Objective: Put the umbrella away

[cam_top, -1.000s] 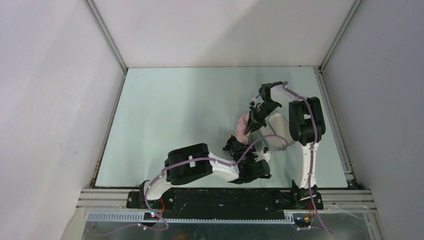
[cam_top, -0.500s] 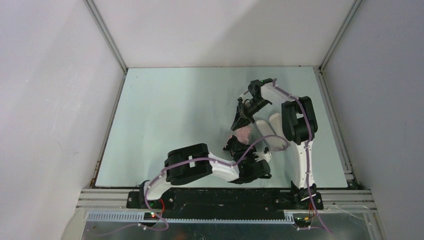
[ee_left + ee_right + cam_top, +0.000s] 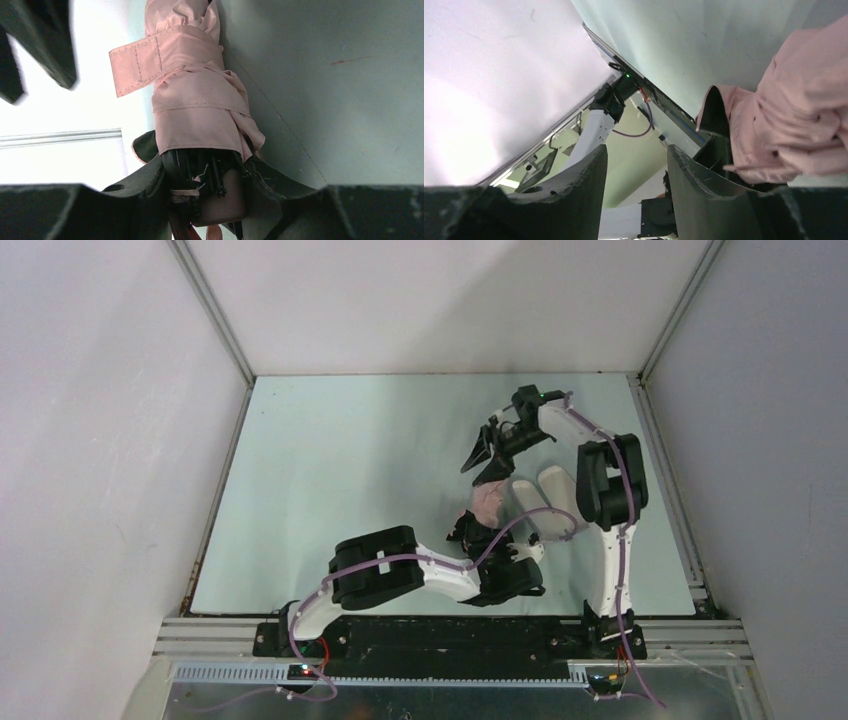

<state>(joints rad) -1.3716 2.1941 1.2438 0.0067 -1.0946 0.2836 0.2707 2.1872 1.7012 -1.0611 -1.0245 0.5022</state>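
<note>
The left wrist view shows the left end effector (image 3: 205,172) clamping the umbrella (image 3: 197,105) at its ribbed end. The right end effector (image 3: 636,152) is narrowly parted and empty, with pale case pieces (image 3: 553,483) just right.

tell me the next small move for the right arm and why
Probably lower the right gripper to the loose strap tab and pinch it. The left gripper is clamped on the folded umbrella near its handle end, yet the tab sticks out unfastened, and the right gripper is open, empty and clear of it.

Pale pink umbrella (image 3: 195,100), black underside; pale green table (image 3: 350,460)
</note>
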